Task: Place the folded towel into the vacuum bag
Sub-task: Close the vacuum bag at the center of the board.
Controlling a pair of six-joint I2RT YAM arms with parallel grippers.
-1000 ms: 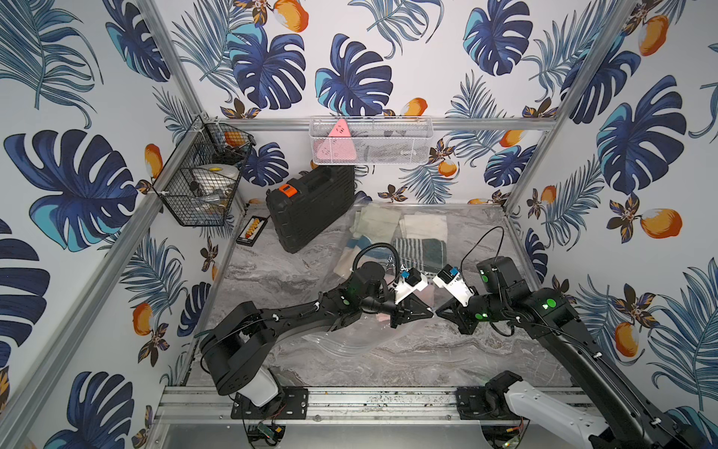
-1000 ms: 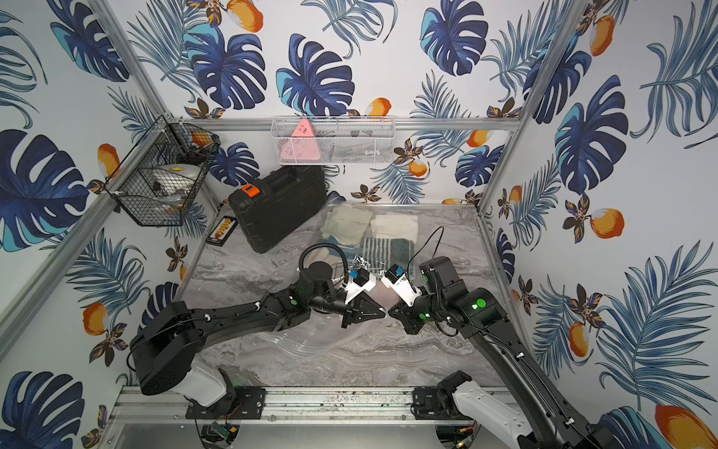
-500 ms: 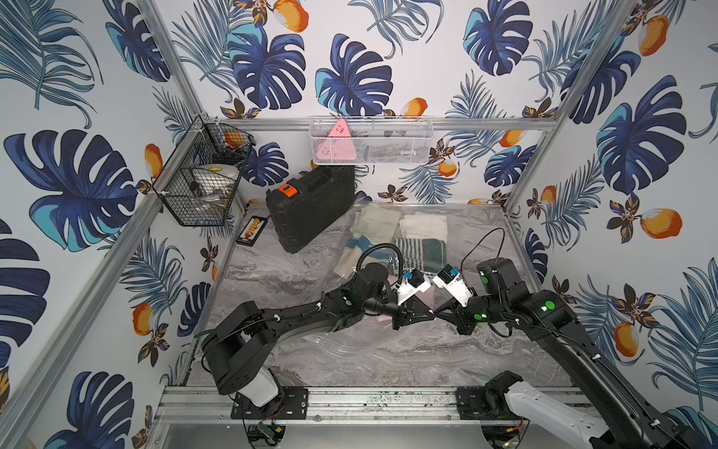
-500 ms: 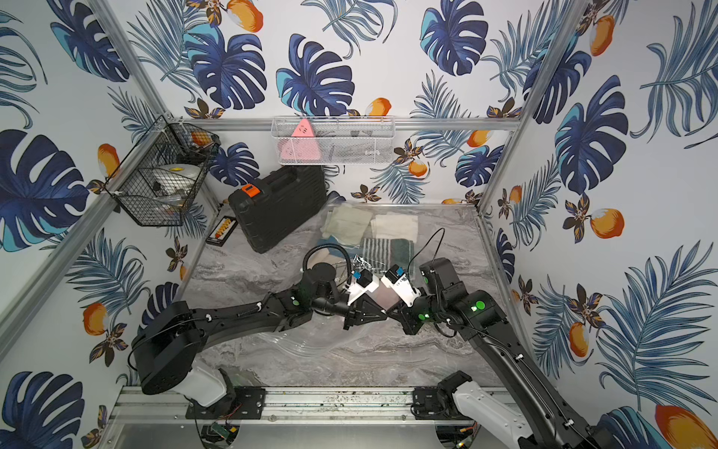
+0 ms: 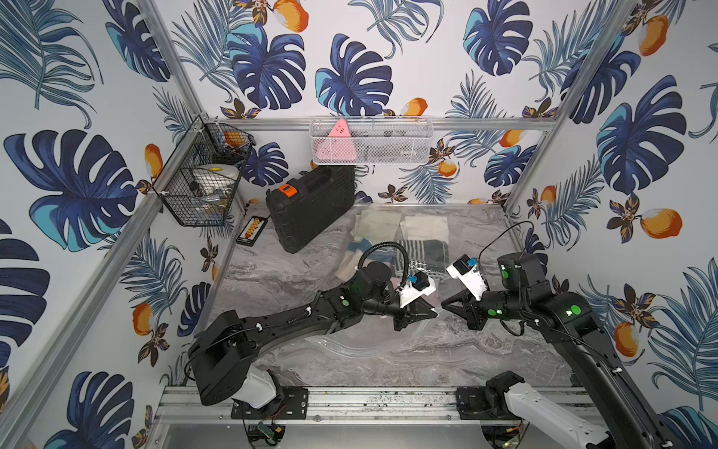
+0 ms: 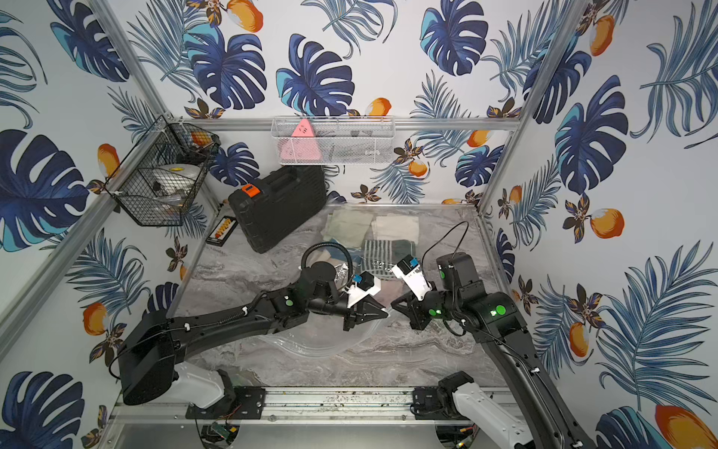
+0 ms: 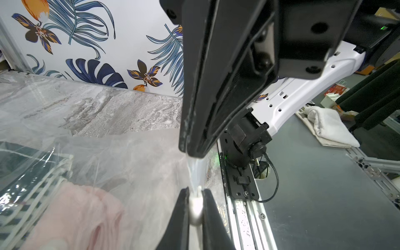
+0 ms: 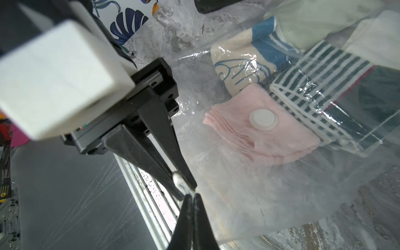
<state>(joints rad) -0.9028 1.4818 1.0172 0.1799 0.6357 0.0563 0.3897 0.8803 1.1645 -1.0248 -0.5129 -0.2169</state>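
Vacuum bag (image 8: 249, 184) lies on marbled tabletop (image 5: 272, 280), leaf-print walls (image 5: 427, 58) around.

- Your vacuum bag (image 8: 238, 205) is clear plastic film, glossy and crinkled.
- Its valve (image 8: 263, 119) looks like smooth, matt white plastic.
- The folded towel (image 8: 270, 142) you see through the film is soft, matt pink cloth.
- Your table (image 7: 108, 112) has a smooth, grey marbled surface.
- The front rail (image 5: 369, 398) is bare, dull metal.
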